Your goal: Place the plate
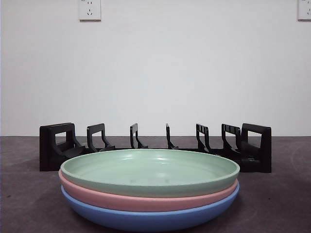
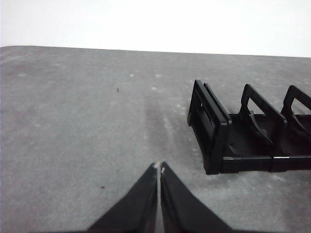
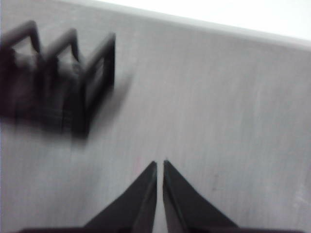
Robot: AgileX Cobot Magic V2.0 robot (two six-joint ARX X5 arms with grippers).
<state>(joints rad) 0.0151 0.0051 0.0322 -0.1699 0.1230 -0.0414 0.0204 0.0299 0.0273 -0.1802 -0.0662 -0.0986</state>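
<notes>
Three plates sit stacked at the front of the table: a green plate (image 1: pixel 150 172) on top, a pink plate (image 1: pixel 146 200) under it and a blue plate (image 1: pixel 150 218) at the bottom. Behind them stands a black slotted plate rack (image 1: pixel 155 145), with nothing in its slots. The left wrist view shows my left gripper (image 2: pixel 159 167) shut over bare table, beside one end of the rack (image 2: pixel 243 131). In the blurred right wrist view, my right gripper (image 3: pixel 160 163) is shut too, off the other end of the rack (image 3: pixel 58 82). Neither gripper appears in the front view.
The table is dark grey (image 1: pixel 29 194), and a white wall with two outlets (image 1: pixel 90 9) rises behind it. Bare tabletop lies on both sides of the rack (image 2: pixel 73 121).
</notes>
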